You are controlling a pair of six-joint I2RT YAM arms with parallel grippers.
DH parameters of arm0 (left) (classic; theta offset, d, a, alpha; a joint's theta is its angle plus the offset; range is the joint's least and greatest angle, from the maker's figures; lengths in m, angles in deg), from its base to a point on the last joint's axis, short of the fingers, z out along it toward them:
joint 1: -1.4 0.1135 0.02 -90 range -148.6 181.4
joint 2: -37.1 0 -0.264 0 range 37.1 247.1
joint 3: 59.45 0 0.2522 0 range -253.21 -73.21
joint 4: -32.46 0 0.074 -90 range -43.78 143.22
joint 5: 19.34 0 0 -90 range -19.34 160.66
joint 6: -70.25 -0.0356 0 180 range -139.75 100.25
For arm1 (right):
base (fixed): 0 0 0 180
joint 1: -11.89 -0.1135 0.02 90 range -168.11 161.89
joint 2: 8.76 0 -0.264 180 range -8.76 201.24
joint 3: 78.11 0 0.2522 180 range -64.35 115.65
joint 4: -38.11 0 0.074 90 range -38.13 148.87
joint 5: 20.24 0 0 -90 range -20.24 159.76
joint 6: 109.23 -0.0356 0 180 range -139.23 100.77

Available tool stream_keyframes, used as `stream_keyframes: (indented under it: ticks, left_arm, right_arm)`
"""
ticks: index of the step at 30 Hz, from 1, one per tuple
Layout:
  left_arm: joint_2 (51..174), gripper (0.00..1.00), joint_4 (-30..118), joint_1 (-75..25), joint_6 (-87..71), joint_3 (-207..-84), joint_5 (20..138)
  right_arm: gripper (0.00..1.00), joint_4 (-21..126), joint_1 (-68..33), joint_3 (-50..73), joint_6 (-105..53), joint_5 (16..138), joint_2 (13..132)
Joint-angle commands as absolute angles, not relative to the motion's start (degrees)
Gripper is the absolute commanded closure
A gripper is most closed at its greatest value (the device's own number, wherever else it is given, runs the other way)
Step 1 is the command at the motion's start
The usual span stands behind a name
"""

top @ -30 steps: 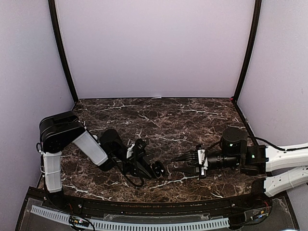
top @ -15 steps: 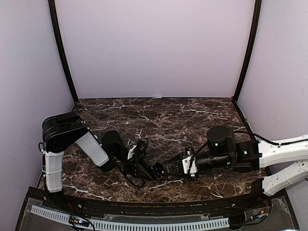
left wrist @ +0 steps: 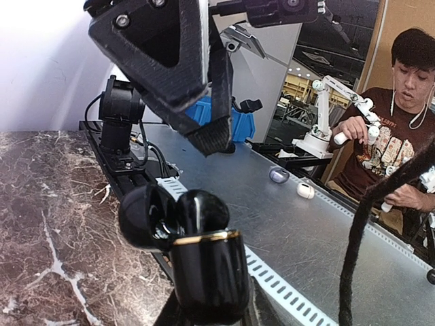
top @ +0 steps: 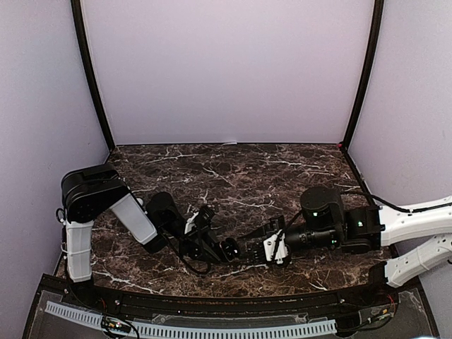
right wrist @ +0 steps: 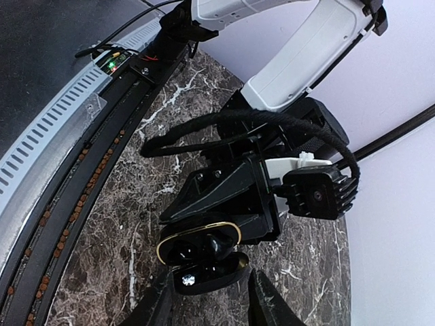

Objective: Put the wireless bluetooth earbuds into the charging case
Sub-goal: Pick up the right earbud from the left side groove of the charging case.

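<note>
my left gripper (top: 220, 247) is pinched tight on the body of the black charging case (left wrist: 207, 272), holding it with the lid (left wrist: 144, 217) swung open, i judge so the wells face my right gripper (right wrist: 212, 302). its jaws stand spread either side of that lid, carrying nothing. a glossy black earbud (left wrist: 202, 212) seems seated in the case, though dark on dark i can't be sure.

Charging case (left wrist: 204, 278): glossy black, thin gold rim. Table (top: 233, 169): dark brown marble, white veins. Walls (top: 226, 70): pale lilac. Left arm (top: 133, 217): black, white forearm.
</note>
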State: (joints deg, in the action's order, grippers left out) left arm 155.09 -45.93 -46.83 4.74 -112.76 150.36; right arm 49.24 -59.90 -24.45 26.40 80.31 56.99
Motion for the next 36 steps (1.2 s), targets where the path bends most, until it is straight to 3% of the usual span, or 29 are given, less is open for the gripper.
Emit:
stream_keyframes:
  ticks: [1, 6, 36]
  left_arm:
    - [153.28, 1.00, -54.96, -46.33, 2.66, -112.09, 150.59]
    - [150.58, 1.00, -46.19, -46.33, -3.03, -111.89, 149.27]
    - [148.29, 1.00, -39.73, -46.45, -8.03, -110.18, 147.40]
  right_arm:
    - [0.63, 48.11, -60.46, -22.50, 27.13, 78.63, 57.10]
    - [0.63, 48.50, -60.41, -22.37, 27.40, 78.80, 57.08]
    - [0.64, 54.35, -61.05, -15.55, 32.09, 78.30, 63.16]
